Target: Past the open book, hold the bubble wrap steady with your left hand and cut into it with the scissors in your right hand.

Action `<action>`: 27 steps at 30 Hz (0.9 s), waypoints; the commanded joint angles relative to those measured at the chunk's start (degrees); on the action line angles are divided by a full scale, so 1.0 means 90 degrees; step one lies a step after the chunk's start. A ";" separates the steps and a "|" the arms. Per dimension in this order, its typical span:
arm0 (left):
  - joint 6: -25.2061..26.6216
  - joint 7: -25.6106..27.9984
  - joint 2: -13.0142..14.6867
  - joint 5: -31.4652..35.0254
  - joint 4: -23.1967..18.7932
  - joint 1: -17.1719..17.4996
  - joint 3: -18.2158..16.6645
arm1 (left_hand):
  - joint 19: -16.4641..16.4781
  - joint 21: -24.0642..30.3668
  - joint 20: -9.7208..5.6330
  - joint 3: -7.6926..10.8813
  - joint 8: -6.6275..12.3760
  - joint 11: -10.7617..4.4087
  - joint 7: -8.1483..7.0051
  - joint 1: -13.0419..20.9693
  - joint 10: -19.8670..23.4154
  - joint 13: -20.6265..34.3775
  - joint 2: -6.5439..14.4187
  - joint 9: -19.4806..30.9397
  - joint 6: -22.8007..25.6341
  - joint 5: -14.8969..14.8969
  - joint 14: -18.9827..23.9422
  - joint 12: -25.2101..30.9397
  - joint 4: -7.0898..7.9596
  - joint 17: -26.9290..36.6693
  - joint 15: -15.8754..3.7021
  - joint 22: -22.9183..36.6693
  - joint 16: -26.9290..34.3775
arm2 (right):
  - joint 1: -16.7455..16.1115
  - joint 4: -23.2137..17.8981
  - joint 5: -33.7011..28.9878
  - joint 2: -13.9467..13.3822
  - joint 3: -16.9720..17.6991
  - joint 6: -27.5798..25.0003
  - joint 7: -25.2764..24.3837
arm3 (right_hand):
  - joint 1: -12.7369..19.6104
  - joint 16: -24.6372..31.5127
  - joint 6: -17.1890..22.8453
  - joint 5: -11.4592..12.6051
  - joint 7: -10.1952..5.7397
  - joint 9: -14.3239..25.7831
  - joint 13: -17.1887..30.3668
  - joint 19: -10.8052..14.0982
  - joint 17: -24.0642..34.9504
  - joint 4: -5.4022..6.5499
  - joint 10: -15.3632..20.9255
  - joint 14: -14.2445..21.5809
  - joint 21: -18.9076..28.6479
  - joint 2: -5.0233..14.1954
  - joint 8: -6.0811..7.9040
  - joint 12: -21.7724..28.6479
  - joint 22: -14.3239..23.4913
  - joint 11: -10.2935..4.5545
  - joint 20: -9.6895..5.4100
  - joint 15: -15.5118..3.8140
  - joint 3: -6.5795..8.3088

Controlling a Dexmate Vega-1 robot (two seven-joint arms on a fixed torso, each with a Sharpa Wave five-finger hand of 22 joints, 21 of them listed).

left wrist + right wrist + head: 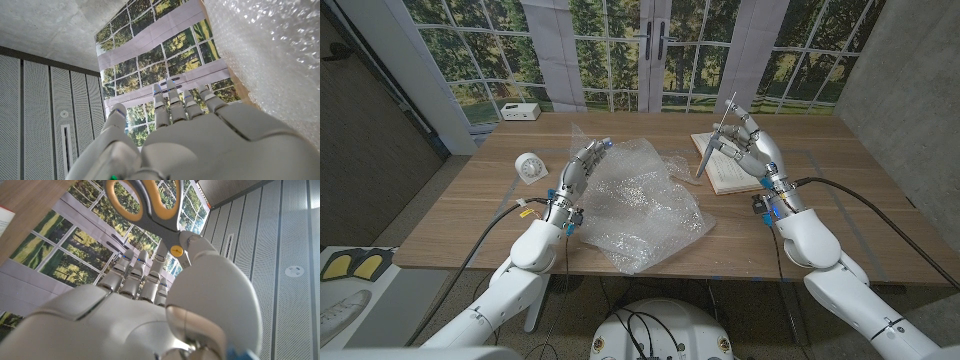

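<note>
A crumpled sheet of clear bubble wrap lies in the middle of the wooden table. My left hand stands at its left edge with fingers stretched out and apart, holding nothing; whether it touches the wrap I cannot tell. In the left wrist view the bubble wrap lies beside my left hand. My right hand hovers over the open book and grips the scissors, blades closed. The right wrist view shows the scissors' yellow handles above my right hand.
A small white round clock stands left of my left hand. A white box sits at the table's far left corner. A window backdrop closes off the back. Bare wood lies in front of the book.
</note>
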 commanded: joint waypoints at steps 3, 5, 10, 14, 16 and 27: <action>0.0051 -0.0094 0.0047 -0.0065 0.0008 -0.0010 0.0035 | 0.0025 -0.0008 0.0034 0.0040 -0.0035 0.0018 -0.0012 0.0036 0.0062 0.0027 -0.0021 0.0009 0.0041 -0.0018 0.0021 -0.0008 0.0002 -0.0003 0.0010 0.0020 -0.0036 | -0.0035 -0.0050 -0.0179 0.0064 -0.0120 0.0023 -0.0148 | 0.0055 0.0000 0.0117 0.0058 -0.0019 0.0009 0.0454 0.0042 0.0032 0.0008 0.0833 0.0063 0.0028 0.0070 0.0027 0.0141 0.0021 -0.0734 0.0003 -0.1060 0.0037; 0.0049 -0.0120 0.0049 -0.0089 0.0018 -0.0015 0.0041 | 0.0026 -0.0008 0.0034 0.0041 -0.0039 0.0022 -0.0017 0.0035 0.0055 0.0028 -0.0021 0.0009 0.0041 -0.0018 0.0018 -0.0012 0.0002 -0.0002 0.0010 0.0020 -0.0037 | -0.0044 -0.0079 -0.0192 0.0064 -0.0127 0.0008 -0.0160 | 0.0053 0.0003 0.0119 0.0061 -0.0024 0.0009 0.0451 0.0042 0.0034 0.0011 0.0832 0.0069 0.0028 0.0074 0.0026 0.0140 0.0021 -0.0734 -0.0001 -0.1061 0.0038; 0.0047 -0.0171 0.0059 -0.0108 0.0050 -0.0035 0.0060 | 0.0020 -0.0010 0.0034 0.0042 -0.0051 0.0029 -0.0017 0.0034 0.0056 0.0029 -0.0023 0.0010 0.0040 -0.0018 0.0001 -0.0018 0.0003 -0.0002 0.0015 0.0020 -0.0044 | -0.0031 -0.0105 -0.0114 0.0040 -0.0178 0.0006 -0.0096 | 0.0047 0.0004 0.0137 0.0068 -0.0033 0.0009 0.0455 0.0043 0.0038 0.0013 0.0839 0.0072 0.0029 0.0071 0.0029 0.0147 0.0021 -0.0734 -0.0005 -0.1060 0.0037; 0.0043 -0.0205 0.0056 -0.0142 0.0071 -0.0046 0.0071 | 0.0017 -0.0012 0.0041 0.0043 -0.0079 0.0017 -0.0031 0.0033 0.0067 0.0030 -0.0024 0.0011 -0.0004 -0.0018 -0.0002 -0.0020 0.0004 -0.0001 0.0024 0.0020 -0.0045 | -0.0017 -0.0099 -0.0071 0.0050 -0.0218 -0.0008 -0.0084 | 0.0053 0.0006 0.0150 0.0074 -0.0034 0.0009 0.0454 0.0043 0.0043 0.0010 0.0839 0.0075 0.0029 0.0076 0.0031 0.0149 0.0021 -0.0733 -0.0009 -0.1076 0.0039; 0.0050 -0.0223 0.0066 -0.0144 0.0072 -0.0052 0.0077 | 0.0020 -0.0011 0.0046 0.0045 -0.0124 0.0002 -0.0035 0.0034 0.0076 0.0030 -0.0025 0.0011 -0.0093 -0.0018 0.0001 -0.0023 0.0004 -0.0001 0.0028 0.0021 -0.0043 | -0.0001 -0.0089 -0.0075 0.0051 -0.0243 0.0019 -0.0067 | 0.0047 0.0006 0.0156 0.0077 -0.0037 0.0009 0.0456 0.0045 0.0044 0.0012 0.0839 0.0077 0.0030 0.0074 0.0032 0.0151 0.0021 -0.0733 -0.0007 -0.1068 0.0038; 0.0036 -0.0250 0.0082 -0.0138 0.0041 -0.0046 0.0093 | 0.0031 -0.0008 0.0061 0.0055 -0.0229 0.0106 -0.0056 0.0038 0.0025 0.0038 -0.0024 0.0014 -0.0304 -0.0018 0.0029 -0.0070 0.0006 0.0003 0.0157 0.0022 -0.0036 | 0.0015 -0.0181 -0.0158 0.0052 -0.0308 0.0044 -0.0057 | 0.0044 0.0007 0.0174 0.0094 -0.0040 0.0009 0.0447 0.0043 0.0057 0.0012 0.0832 0.0078 0.0029 0.0077 0.0028 0.0148 0.0022 -0.0732 -0.0009 -0.1076 0.0035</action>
